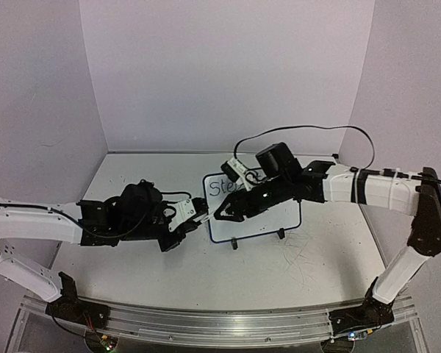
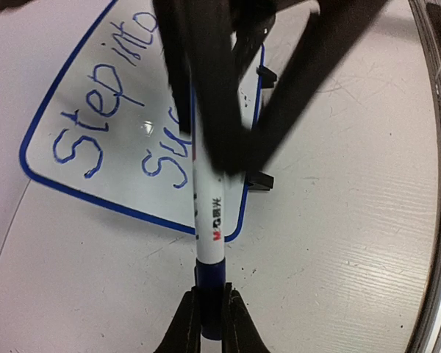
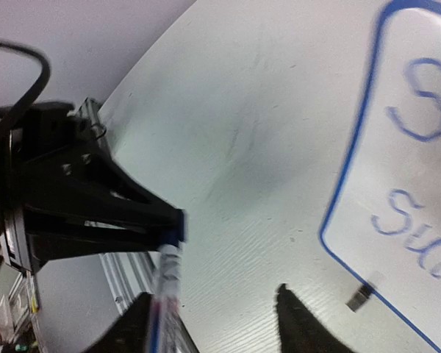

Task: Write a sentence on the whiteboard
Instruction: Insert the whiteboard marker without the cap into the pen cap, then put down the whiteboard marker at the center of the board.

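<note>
The whiteboard (image 1: 279, 213) has a blue frame and stands mid-table. In the left wrist view (image 2: 125, 158) it carries the sentence (image 2: 95, 118) in blue: "Step into" above "Suc"; the rest is hidden behind the right gripper's fingers (image 2: 309, 73). My left gripper (image 2: 209, 320) is shut on the blue end of a white marker (image 2: 209, 213), which points toward the board. My right gripper (image 3: 220, 323) is open wide around the marker's other end (image 3: 165, 276), which lies against one finger. The two grippers (image 1: 201, 213) (image 1: 222, 213) meet at the board's left edge.
The board's black feet (image 1: 234, 243) rest on the white tabletop. Faint pen marks (image 1: 301, 257) lie in front of the board. An aluminium rail (image 1: 206, 323) runs along the near edge. A black cable (image 1: 309, 132) loops above the right arm. Walls close in on three sides.
</note>
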`<state>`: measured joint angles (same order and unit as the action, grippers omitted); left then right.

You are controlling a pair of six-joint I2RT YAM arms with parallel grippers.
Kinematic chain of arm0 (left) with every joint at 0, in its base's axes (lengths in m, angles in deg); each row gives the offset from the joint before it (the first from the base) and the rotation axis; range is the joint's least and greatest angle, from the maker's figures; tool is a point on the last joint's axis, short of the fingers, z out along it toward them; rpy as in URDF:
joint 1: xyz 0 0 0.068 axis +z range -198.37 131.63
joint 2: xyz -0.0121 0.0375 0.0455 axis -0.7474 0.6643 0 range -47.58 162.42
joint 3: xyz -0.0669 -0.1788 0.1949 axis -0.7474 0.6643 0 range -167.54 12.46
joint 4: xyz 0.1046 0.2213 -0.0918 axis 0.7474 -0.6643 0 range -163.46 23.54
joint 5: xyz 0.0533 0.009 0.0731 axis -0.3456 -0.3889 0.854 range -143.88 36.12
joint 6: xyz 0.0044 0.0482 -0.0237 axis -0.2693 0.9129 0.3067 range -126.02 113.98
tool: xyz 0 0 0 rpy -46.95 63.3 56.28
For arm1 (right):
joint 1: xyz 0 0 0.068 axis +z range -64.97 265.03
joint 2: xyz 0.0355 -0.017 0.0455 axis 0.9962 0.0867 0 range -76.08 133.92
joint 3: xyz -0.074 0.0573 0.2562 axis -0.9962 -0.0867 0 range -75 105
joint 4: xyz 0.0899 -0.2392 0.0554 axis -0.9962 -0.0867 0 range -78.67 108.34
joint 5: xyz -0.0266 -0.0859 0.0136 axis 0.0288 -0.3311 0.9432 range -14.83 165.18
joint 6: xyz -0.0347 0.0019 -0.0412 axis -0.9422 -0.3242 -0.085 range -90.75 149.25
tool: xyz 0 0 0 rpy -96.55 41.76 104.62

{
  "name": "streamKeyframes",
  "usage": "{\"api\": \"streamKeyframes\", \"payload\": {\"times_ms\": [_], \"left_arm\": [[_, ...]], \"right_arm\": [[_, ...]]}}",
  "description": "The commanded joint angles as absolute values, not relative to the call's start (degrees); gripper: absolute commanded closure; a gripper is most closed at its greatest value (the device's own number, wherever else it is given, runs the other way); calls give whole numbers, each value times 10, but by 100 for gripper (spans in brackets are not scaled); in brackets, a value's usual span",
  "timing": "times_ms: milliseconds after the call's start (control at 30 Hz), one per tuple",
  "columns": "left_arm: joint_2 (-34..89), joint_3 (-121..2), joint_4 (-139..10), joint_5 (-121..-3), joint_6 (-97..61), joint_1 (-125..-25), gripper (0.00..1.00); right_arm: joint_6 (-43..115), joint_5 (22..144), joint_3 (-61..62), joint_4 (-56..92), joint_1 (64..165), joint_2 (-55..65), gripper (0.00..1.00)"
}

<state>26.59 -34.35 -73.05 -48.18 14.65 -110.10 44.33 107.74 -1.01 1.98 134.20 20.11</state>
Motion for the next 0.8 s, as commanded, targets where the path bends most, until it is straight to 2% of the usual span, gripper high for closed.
{"api": "streamKeyframes", "payload": {"times_ms": [0, 33, 100, 200, 267, 367, 500, 667, 733, 767], "left_arm": [[157, -228, -631, -414, -46, -1107, 100], [135, -203, -631, -401, -87, -1107, 100], [84, -154, -633, -366, -178, -1107, 100], [46, -108, -666, -244, -371, -1105, 100], [65, -108, -710, -213, -480, -1104, 100], [159, -155, -744, -233, -529, -1080, 100], [317, -227, -767, -352, -534, -1021, 100], [411, -272, -775, -385, -514, -1012, 100], [419, -278, -778, -380, -513, -1010, 96], [418, -278, -780, -376, -516, -1008, 90]], "right_arm": [[460, 958, -38, 60, 1300, 51, 25], [453, 911, -43, 62, 1297, 18, 18], [438, 835, -51, 66, 1295, -25, 10], [411, 713, -69, 74, 1294, -81, 6], [397, 662, -76, 75, 1294, -105, 4], [380, 629, -82, 81, 1294, -132, 2], [362, 604, -88, 84, 1295, -159, 2], [357, 582, -104, 88, 1294, -203, 2], [355, 568, -108, 87, 1294, -216, 2], [354, 559, -109, 85, 1294, -221, 2]]}}
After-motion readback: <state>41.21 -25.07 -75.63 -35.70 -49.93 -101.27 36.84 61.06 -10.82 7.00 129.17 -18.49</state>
